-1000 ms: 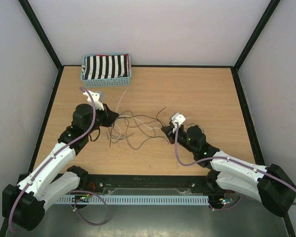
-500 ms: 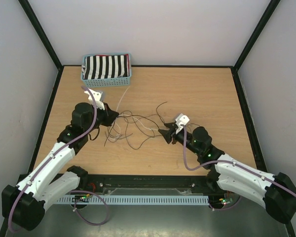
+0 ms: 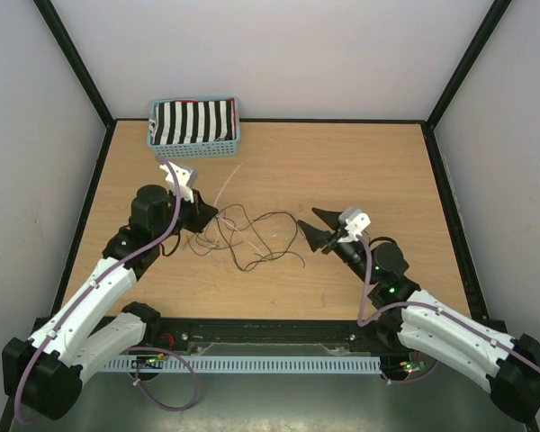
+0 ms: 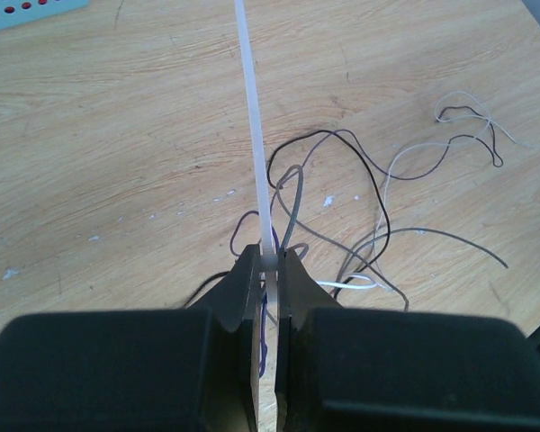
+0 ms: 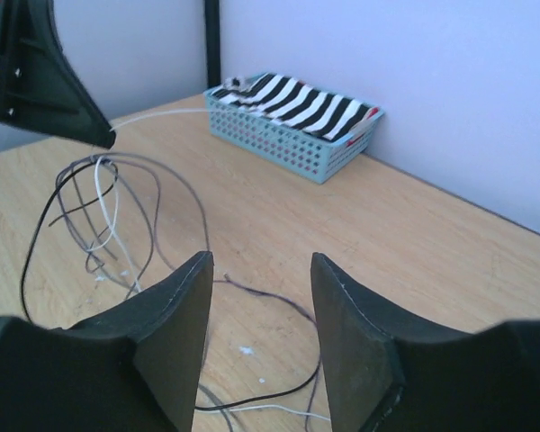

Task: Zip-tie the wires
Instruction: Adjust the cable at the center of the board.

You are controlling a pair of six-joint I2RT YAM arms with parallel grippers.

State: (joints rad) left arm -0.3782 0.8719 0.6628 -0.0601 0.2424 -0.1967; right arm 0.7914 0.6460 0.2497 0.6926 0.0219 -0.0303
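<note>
Left end effector (image 4: 267, 261) is closed, pinching a white zip tie (image 4: 255, 135); the strap runs straight ahead out of its fingertips. The wires (image 3: 249, 236) lie in a loose tangle on the desk (image 3: 360, 171), starting at those fingertips and spreading to their right. Right end effector (image 5: 256, 270) is open and empty, with the wires ahead of it and to its left.

The top view looks down over the whole desk (image 3: 342, 162). Both wrist views, low and close, share the wires (image 3: 243, 236).
</note>
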